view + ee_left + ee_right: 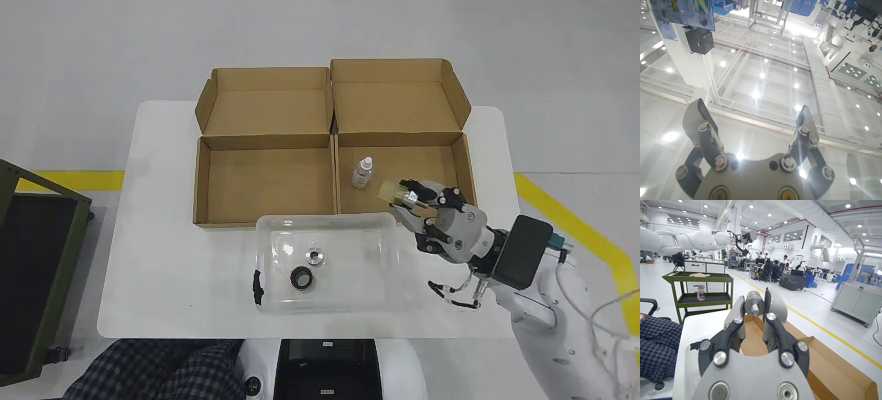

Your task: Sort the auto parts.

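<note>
- The right claw (754,299) is closed on a metal cylinder (752,303), with one ribbed finger pad pressing each side of it.
- The cylinder is silvery, with a short threaded stud on the end facing the camera and a yellowish band at its far end.
- An open cardboard box (831,370) lies under the claw, its brown floor and side walls showing.
- The white worktop (692,330) shows as a bare strip beside the box.
- A green cart (680,275) stands on the floor past the worktop's edge.
- A pink bottle (700,292) stands upright on the cart's middle shelf, and a flat brown sheet lies on its top shelf.
- A yellow line (815,323) runs along the floor beyond the box.
</note>
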`<state>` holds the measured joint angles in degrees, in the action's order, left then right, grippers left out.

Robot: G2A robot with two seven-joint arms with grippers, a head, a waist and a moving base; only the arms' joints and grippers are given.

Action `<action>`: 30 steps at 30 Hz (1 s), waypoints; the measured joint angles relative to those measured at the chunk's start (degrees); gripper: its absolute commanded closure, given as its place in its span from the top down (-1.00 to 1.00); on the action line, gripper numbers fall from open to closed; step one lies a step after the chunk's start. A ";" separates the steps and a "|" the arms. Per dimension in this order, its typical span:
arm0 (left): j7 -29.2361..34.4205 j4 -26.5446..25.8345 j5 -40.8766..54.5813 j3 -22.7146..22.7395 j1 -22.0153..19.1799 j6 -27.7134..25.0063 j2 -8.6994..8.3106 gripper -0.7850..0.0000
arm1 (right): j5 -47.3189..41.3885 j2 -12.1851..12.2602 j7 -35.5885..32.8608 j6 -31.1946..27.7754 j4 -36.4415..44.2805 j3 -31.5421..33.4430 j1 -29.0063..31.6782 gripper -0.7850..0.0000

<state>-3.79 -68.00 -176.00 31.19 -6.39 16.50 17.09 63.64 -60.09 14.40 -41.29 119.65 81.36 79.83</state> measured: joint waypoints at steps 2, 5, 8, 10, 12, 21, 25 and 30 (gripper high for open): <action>0.00 0.00 0.00 0.00 0.00 0.00 0.00 1.00 | -0.04 -0.03 -0.23 0.05 -0.01 -0.01 -0.08 -1.00; 0.00 0.00 0.00 0.00 0.00 0.00 0.00 1.00 | 0.05 -0.06 -0.50 0.01 0.02 -0.03 -0.17 -1.00; 0.00 0.00 0.00 0.00 0.00 0.00 0.00 1.00 | 0.11 -0.09 -1.06 0.04 -0.19 -0.11 -0.30 -1.00; 0.00 0.00 0.00 0.00 0.00 0.00 0.00 1.00 | 0.09 -0.11 -1.64 0.12 -0.68 -0.25 -0.46 -1.00; 0.00 0.00 0.00 0.00 0.00 0.00 0.00 1.00 | 0.14 -0.15 -2.98 0.66 -1.83 -0.50 -0.77 -1.00; 0.00 0.00 0.00 0.00 0.00 0.00 0.00 1.00 | -0.60 -0.34 -9.76 3.42 -7.26 -1.78 -2.91 -1.00; 0.00 0.00 0.00 0.00 0.00 0.00 0.00 1.00 | -0.08 -0.29 -14.50 5.33 -9.82 -1.55 -3.67 -1.00; 0.00 0.00 0.00 0.00 0.00 0.00 0.00 1.00 | -0.96 -0.23 -21.23 6.56 -13.14 -1.48 -5.46 -1.00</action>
<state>-3.79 -68.00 -176.00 31.19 -6.39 16.50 17.09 62.68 -60.32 -6.83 -34.73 106.51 79.88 74.38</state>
